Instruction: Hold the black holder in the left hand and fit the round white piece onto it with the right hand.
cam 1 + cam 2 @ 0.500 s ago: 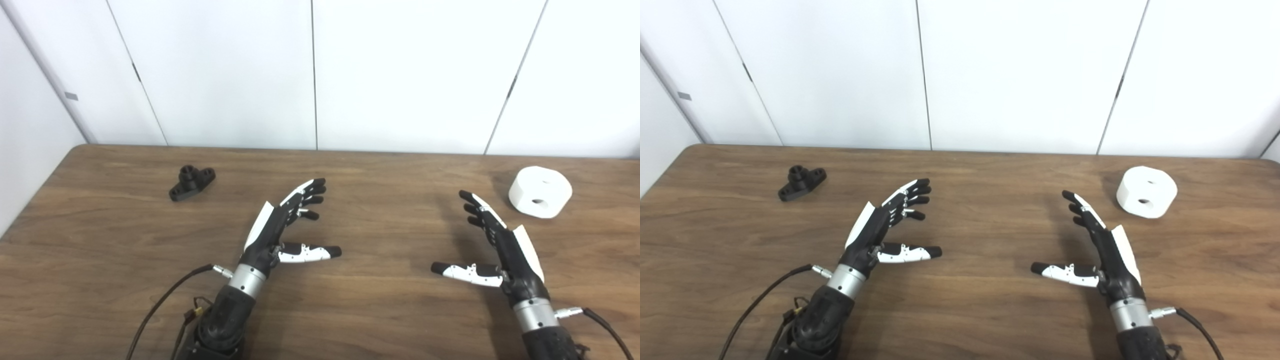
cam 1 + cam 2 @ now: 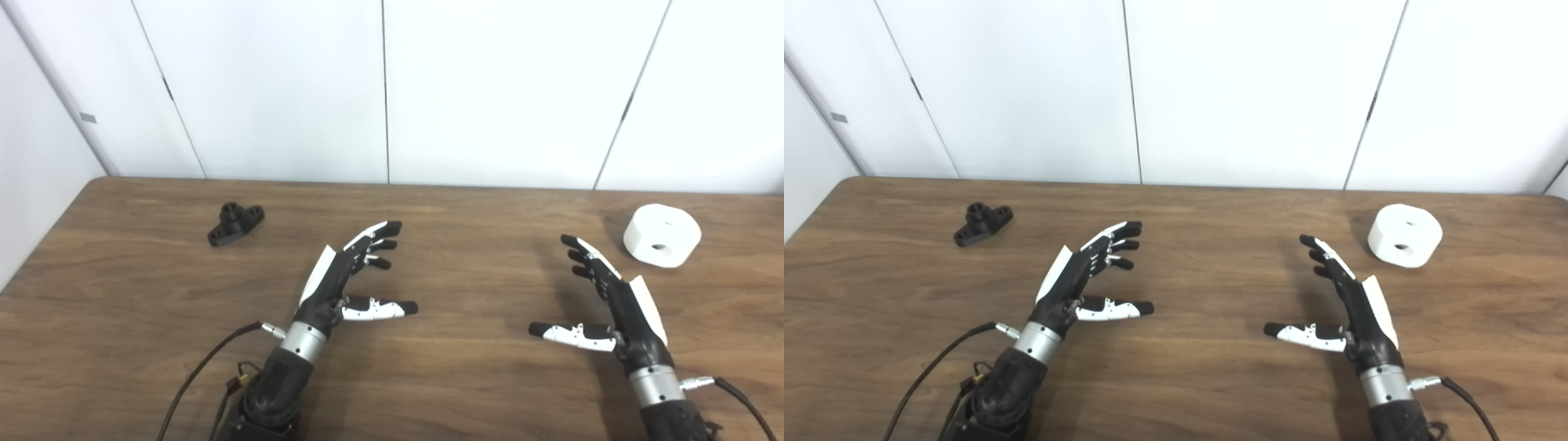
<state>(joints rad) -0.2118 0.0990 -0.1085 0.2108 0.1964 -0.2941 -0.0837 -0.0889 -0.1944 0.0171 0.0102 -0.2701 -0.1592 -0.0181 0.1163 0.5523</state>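
My left robot hand [image 2: 343, 278] hovers over the middle of the tabletop [image 2: 465, 380], fingers spread wide, thumb out to the right, holding nothing. My right robot hand [image 2: 603, 306] is on the near right, also wide and empty, thumb pointing left. Holder [image 2: 235, 223] lies far left on the tabletop, well apart from my left robot hand. White piece [image 2: 661, 235] sits far right, with holes in it, near my right fingertips [image 2: 569, 241] but not touching.
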